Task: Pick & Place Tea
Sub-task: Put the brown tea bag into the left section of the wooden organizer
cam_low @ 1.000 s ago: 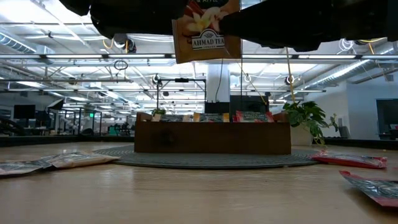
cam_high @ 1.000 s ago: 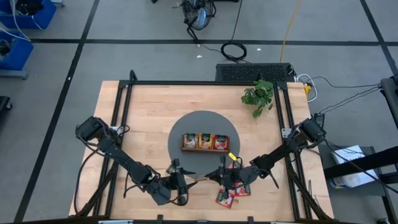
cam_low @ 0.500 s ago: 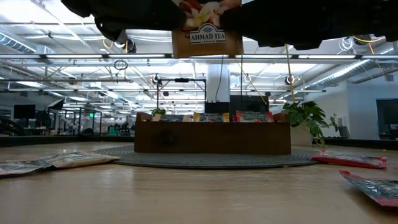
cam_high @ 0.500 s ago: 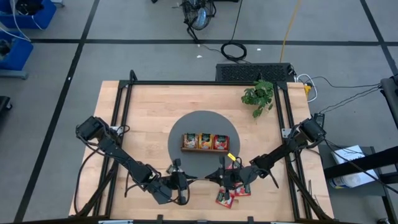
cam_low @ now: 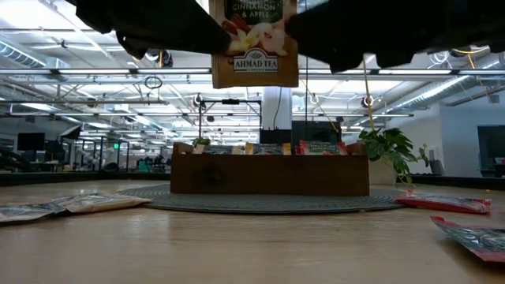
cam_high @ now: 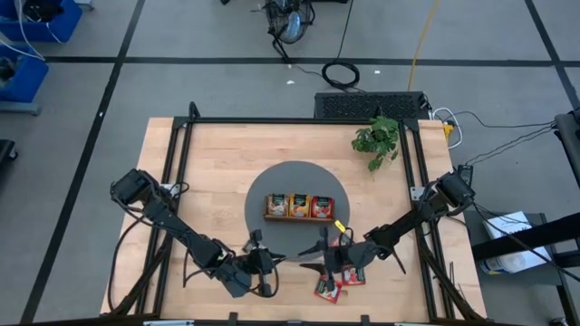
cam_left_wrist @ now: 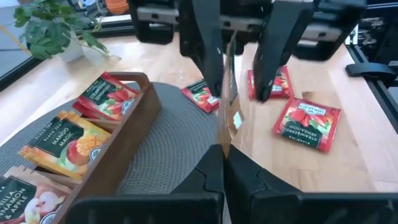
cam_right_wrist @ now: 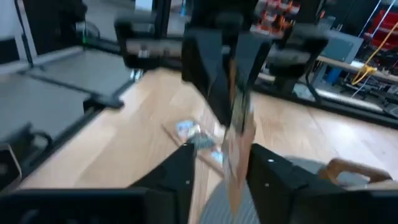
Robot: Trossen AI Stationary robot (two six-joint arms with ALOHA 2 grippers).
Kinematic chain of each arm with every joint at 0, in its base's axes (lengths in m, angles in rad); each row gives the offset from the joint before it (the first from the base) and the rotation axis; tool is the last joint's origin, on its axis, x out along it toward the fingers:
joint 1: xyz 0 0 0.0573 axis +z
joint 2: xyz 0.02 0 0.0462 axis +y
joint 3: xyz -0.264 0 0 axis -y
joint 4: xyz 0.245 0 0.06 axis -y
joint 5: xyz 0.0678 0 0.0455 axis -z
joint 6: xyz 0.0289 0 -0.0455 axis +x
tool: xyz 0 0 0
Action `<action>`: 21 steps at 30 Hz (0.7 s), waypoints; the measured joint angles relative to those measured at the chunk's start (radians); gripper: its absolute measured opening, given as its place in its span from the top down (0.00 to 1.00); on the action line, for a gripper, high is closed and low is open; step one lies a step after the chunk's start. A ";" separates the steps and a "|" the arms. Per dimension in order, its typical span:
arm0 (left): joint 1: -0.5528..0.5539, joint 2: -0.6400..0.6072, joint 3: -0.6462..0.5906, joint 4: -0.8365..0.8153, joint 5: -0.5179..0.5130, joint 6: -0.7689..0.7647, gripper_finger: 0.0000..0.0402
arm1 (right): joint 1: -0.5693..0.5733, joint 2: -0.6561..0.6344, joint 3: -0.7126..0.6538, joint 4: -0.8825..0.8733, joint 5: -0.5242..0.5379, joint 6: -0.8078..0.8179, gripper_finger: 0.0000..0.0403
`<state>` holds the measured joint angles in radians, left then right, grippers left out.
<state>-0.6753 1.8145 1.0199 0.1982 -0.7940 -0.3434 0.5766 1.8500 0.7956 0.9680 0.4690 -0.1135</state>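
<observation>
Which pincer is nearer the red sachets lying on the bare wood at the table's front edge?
Right. The right pincer hangs just beside and above those red sachets, open. The left pincer is farther off toward the table's other side, shut on the raised tan sachet.

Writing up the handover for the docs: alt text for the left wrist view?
The left gripper is shut on a tan sachet seen edge-on, with the right gripper's open fingers on either side of it. Red sachets lie on the table; a wooden tray holds more.
</observation>
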 joint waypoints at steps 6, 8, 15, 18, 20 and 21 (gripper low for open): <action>-0.001 0.000 0.000 -0.002 0.000 -0.006 0.99 | -0.002 0.000 0.000 0.124 0.001 0.000 0.57; -0.001 0.000 0.000 -0.002 0.000 -0.007 0.99 | -0.008 0.000 0.000 0.127 -0.001 0.000 0.57; 0.000 0.000 0.000 -0.002 0.004 -0.011 0.99 | -0.044 0.000 -0.001 0.114 -0.115 0.084 0.65; 0.002 0.000 0.000 -0.001 0.017 -0.016 1.00 | -0.063 0.000 -0.001 0.108 -0.160 0.110 0.71; 0.002 0.000 0.000 -0.001 0.017 -0.022 1.00 | -0.075 0.000 -0.001 0.098 -0.189 0.129 0.75; 0.003 0.000 0.000 -0.001 0.017 -0.022 0.99 | -0.079 0.000 -0.001 0.096 -0.207 0.137 0.78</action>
<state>-0.6727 1.8145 1.0199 0.1968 -0.7769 -0.3656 0.4972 1.8496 0.7944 1.0640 0.2623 0.0237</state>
